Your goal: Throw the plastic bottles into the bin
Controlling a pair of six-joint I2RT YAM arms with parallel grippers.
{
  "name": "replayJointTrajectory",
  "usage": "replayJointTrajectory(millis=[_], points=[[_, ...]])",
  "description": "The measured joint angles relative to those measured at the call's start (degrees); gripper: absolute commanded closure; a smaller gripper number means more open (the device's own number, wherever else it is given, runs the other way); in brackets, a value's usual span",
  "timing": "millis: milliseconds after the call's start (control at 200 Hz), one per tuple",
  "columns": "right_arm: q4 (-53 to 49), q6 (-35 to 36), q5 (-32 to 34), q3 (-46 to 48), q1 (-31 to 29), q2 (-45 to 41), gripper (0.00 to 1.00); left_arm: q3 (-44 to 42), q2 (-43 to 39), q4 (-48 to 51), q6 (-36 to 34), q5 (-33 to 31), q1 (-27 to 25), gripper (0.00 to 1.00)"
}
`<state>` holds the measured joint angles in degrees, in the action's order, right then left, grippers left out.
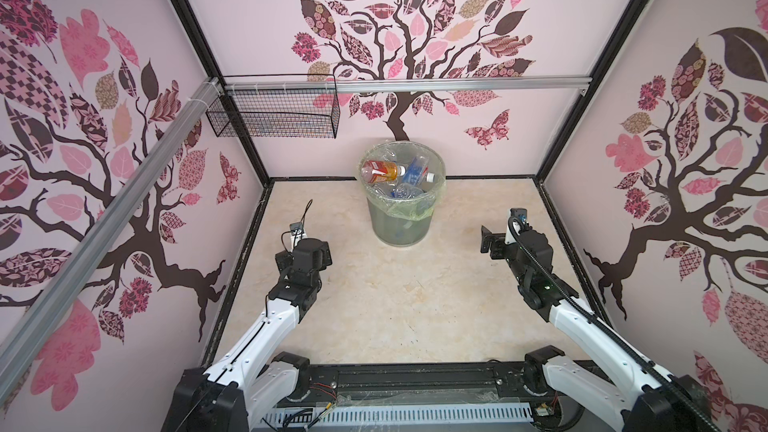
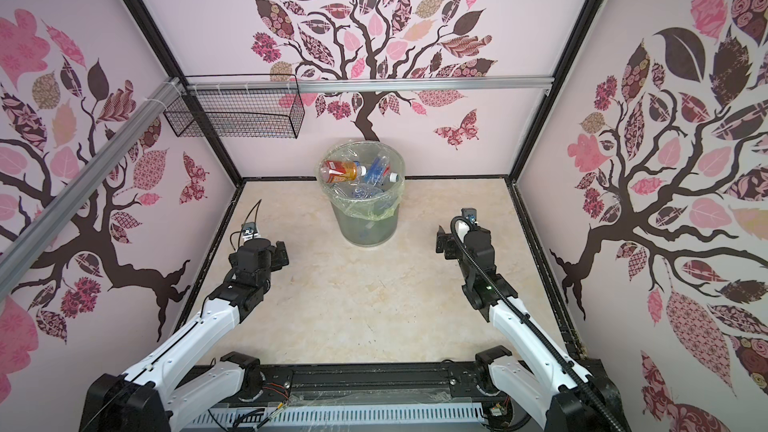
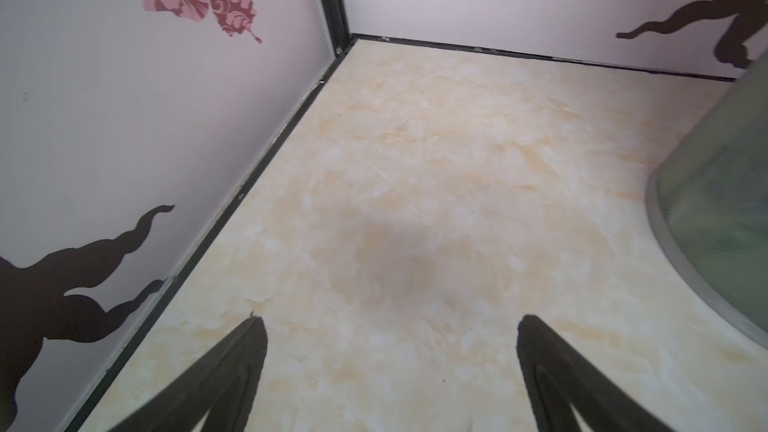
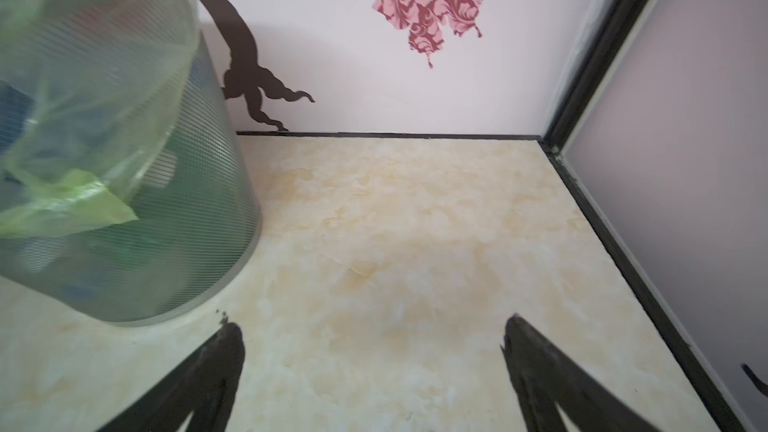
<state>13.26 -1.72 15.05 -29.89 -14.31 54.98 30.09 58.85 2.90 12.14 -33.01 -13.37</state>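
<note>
Enclosure: pale pink walls (image 1: 257, 35), dark tree decal (image 1: 399, 35), butterfly decals (image 1: 486, 131). Floor (image 1: 395, 305) beige, marbled. Aluminium rail (image 1: 457, 86) crosses the back wall; black wire basket (image 1: 274, 114) hangs at its left end.

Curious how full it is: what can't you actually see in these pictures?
- Plastic bottles under the top layer in the round grey-green mesh bin: both top views, covered by upper bottles and the greenish liner.
- Bin's mouth: wrist views, cut off by picture edges.
- Contents of the black wire basket: top views, too small.
</note>
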Motion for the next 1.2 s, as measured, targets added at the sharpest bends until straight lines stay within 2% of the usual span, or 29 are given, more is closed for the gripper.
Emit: replayJointTrajectory(millis=[215,320,465,600,700,795,875,935,1196], points=[[17.09,-3.48,1.88,12.57,8.72,4.66,0.00,-4.00,10.05,-16.98,-6.84,1.16,0.72,0.02],[24.65,-4.46,2.05,17.53,10.60,9.68,0.00,-4.79,16.90,-25.18,-9.20,3.63,1.99,0.02],[33.22,-4.48,1.29,18.08,10.64,18.14,0.00,-4.81,22.99,-32.33,-10.67,7.78,5.64,0.02],[37.99,-4.26,0.50,17.92,10.64,20.59,0.00,-4.81,27.71,-40.61,-12.15,8.79,6.32,0.02],[42.91,-3.41,-0.07,16.94,10.64,24.55,0.00,-5.03,28.15,-42.97,-12.00,9.94,7.37,0.02],[51.10,-2.43,-0.87,16.72,10.64,32.70,0.00,-5.03,28.15,-44.87,-11.06,11.43,9.25,0.02],[48.70,-2.29,-1.33,16.00,10.64,34.01,0.00,-6.67,29.73,-50.64,-9.64,13.27,11.82,0.02],[50.86,-2.10,-1.40,15.76,10.64,34.34,0.00,-7.37,30.58,-50.62,-8.85,13.81,13.18,0.02],[52.87,-1.90,-1.44,15.17,10.64,34.71,0.00,-8.02,30.88,-53.20,-7.58,15.43,13.33,0.02]])
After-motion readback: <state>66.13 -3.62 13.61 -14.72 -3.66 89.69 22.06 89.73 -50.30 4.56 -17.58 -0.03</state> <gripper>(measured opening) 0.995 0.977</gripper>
